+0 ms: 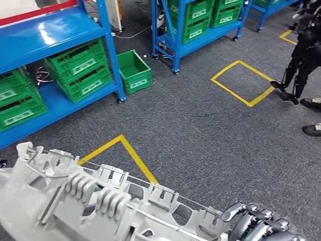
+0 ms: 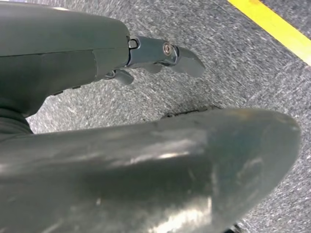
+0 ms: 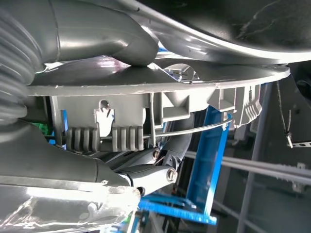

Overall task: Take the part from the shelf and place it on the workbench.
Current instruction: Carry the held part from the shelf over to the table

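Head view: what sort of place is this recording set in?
Probably a factory or warehouse floor: blue shelving racks holding green crates, and yellow tape squares marked on grey carpet.

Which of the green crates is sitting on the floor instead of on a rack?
The open, empty green crate on the carpet beside the near blue shelf's leg; all other green crates sit on shelves.

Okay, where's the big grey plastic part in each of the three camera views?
Head view: the grey part runs along the bottom, from the left edge to the right hand.
Left wrist view: the part isn't in view.
Right wrist view: its ribbed edge crosses the middle.
Shared landmark in the head and right wrist views: the blue shelf.
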You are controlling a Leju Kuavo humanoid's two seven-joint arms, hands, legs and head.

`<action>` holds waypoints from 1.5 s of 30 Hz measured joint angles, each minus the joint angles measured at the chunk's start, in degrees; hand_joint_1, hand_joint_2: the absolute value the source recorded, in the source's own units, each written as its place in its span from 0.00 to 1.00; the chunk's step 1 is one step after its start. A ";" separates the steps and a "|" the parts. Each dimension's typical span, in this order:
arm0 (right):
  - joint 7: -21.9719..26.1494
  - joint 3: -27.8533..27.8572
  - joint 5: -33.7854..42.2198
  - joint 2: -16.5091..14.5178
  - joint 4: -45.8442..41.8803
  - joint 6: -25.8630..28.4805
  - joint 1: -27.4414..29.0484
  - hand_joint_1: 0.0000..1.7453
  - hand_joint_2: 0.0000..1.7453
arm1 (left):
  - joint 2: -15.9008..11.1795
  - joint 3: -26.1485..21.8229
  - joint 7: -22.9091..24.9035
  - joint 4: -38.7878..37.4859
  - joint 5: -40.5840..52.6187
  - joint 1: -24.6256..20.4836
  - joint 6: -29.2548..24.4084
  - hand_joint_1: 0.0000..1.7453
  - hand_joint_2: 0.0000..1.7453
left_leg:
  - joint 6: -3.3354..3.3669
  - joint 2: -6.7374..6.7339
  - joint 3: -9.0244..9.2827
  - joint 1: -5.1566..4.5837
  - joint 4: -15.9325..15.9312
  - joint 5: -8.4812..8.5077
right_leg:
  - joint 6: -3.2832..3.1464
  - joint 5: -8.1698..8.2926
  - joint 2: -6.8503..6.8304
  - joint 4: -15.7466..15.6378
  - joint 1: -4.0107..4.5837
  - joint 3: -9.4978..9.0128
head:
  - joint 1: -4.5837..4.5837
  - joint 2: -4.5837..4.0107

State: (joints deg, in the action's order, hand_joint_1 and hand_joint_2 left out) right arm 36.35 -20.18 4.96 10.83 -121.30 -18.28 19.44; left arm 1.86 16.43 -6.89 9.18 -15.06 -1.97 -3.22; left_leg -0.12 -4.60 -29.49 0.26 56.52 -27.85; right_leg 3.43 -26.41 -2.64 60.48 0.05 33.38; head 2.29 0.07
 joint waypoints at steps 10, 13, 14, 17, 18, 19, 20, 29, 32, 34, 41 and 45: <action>-0.91 0.97 -0.11 -1.98 0.09 -0.92 -2.19 1.00 1.00 | -0.89 0.09 -0.13 0.02 -2.44 0.24 0.07 0.00 0.00 | -1.93 3.85 -6.91 -0.05 15.27 -8.44 | -2.65 1.51 4.54 -2.87 -0.20 0.06 | -0.35 0.00; -1.31 0.91 0.13 -2.42 0.15 -0.48 -3.46 1.00 1.00 | -1.66 -0.08 -0.34 0.02 -3.14 0.42 0.26 0.00 0.00 | -1.97 4.54 -6.03 0.10 12.54 -4.65 | -2.37 1.70 6.81 -2.64 -0.40 0.24 | -0.35 0.00; -1.39 0.86 0.24 -2.48 0.16 -0.20 -4.10 1.00 1.00 | -1.89 -0.19 -0.48 0.02 -3.42 0.41 0.37 0.00 0.00 | -2.09 5.70 -4.33 0.33 8.84 -2.48 | -2.12 1.72 7.58 -2.47 -0.52 0.33 | -0.38 0.00; -1.43 0.78 0.64 -2.52 0.16 0.78 -5.30 1.00 1.00 | -2.29 -0.38 -0.73 0.02 -3.90 0.36 0.62 0.00 0.00 | -1.97 9.08 -1.12 0.84 1.60 -0.20 | -1.12 1.80 9.50 -1.63 -0.57 1.20 | -0.61 0.01; -1.39 0.78 0.78 -2.52 0.15 1.02 -5.33 1.00 1.00 | -2.34 -0.39 -0.75 0.02 -3.94 0.37 0.66 0.00 0.00 | -1.63 8.94 -1.08 0.74 1.37 -0.35 | -0.79 1.97 10.08 -1.55 -0.61 1.51 | -0.64 0.01; -1.34 0.79 0.88 -2.52 0.15 1.19 -5.24 1.00 1.00 | -2.40 -0.41 -0.75 0.02 -3.95 0.38 0.67 0.00 0.00 | -1.22 8.28 -1.18 0.75 1.52 -0.24 | -0.52 2.16 10.58 -1.65 -0.74 1.77 | -0.64 0.01; -1.28 0.82 0.98 -2.52 0.14 1.33 -5.12 1.00 1.00 | -2.48 -0.46 -0.76 0.02 -3.96 0.37 0.68 0.00 0.00 | -0.84 7.64 -1.19 0.75 1.52 -0.16 | -0.25 2.06 10.20 -1.44 -0.73 2.04 | -0.62 0.00; -0.84 2.22 1.21 -2.52 0.12 2.10 -3.94 1.00 1.00 | -2.87 -0.69 -0.78 0.02 -3.98 0.94 0.54 0.00 0.00 | 0.35 0.84 -0.89 0.01 1.46 -0.44 | -0.29 -1.58 1.86 7.94 -0.10 5.28 | 0.12 0.00; -0.81 2.51 1.20 -2.52 0.10 2.10 -3.93 1.00 1.00 | -2.95 -0.69 -0.78 0.02 -3.98 0.91 0.42 0.00 0.00 | -0.27 -0.86 -0.52 -0.39 1.52 -0.85 | -1.19 0.72 -1.43 -0.85 0.90 0.50 | 0.06 0.00; -0.76 2.84 1.18 -2.52 0.03 2.09 -3.55 1.00 1.00 | -3.02 -0.70 -0.80 0.02 -4.03 0.85 -0.12 0.00 0.00 | -0.80 -2.05 -0.37 -0.45 1.33 -0.91 | -1.62 0.79 -0.58 -1.45 1.14 0.57 | 0.03 0.00; -0.59 4.45 0.87 -2.63 -0.13 1.96 -1.81 1.00 1.00 | -5.76 -3.36 -2.83 0.02 -8.09 1.15 -6.49 0.00 0.00 | -2.03 3.99 -7.41 -0.14 15.99 -8.32 | -2.80 1.88 4.53 -2.63 0.48 0.60 | -0.10 0.00; -0.59 5.21 0.82 -2.63 -0.15 1.49 -1.19 1.00 1.00 | -8.34 -5.16 -3.44 0.02 -9.09 1.20 -7.47 0.00 0.00 | -2.81 6.55 -4.77 0.67 8.57 -1.58 | -2.25 1.92 7.85 -2.14 0.07 0.71 | -0.11 0.00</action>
State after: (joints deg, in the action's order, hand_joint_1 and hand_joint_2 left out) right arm 35.76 -14.98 5.78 8.20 -121.45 -16.79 18.24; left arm -6.48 11.27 -10.33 9.20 -24.15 -0.77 -10.69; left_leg -2.93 1.96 -34.26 0.93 65.09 -29.43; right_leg 1.18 -24.50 5.21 58.34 0.13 34.08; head 2.17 0.07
